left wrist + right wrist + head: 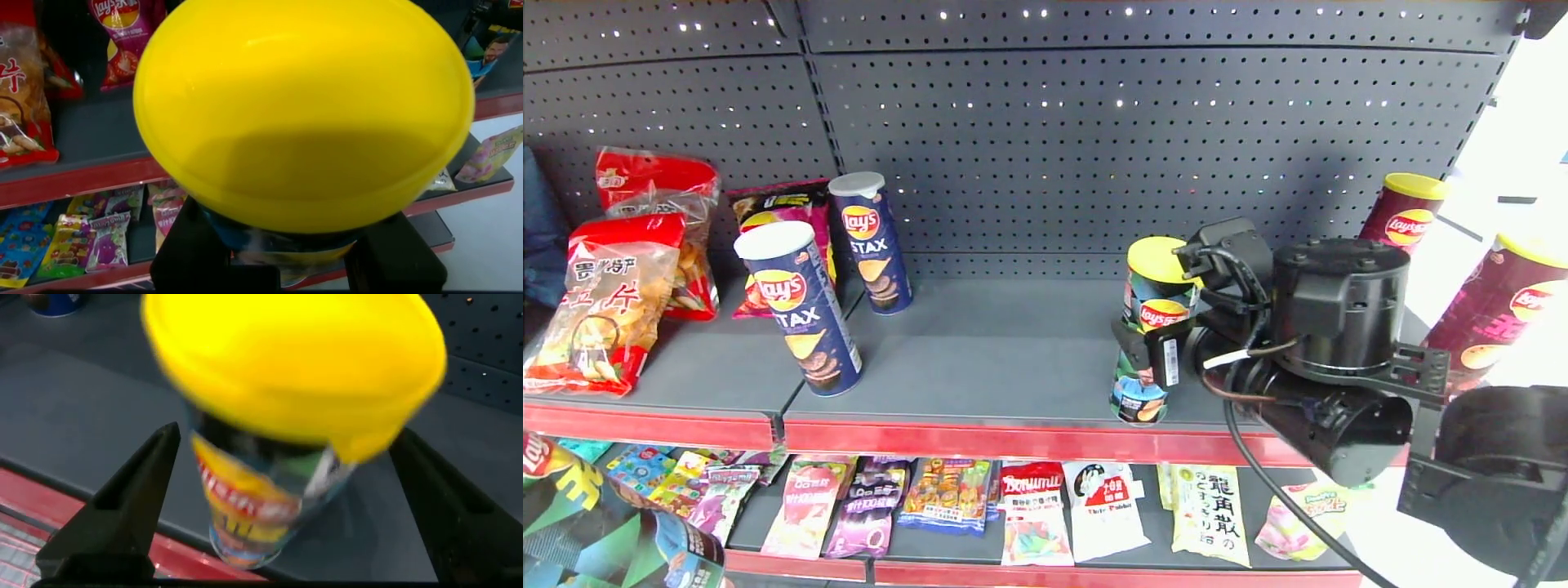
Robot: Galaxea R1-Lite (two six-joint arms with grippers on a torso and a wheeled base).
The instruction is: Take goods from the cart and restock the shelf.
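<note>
One can (302,114) in left gripper (286,255)

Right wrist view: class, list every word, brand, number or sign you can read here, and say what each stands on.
No text can be read.
Label on the yellow-lidded can, standing on the shelf between the fingers of the right gripper: red and yellow print, too blurred to read.
Blue can at the picture's edge: no legible print.
</note>
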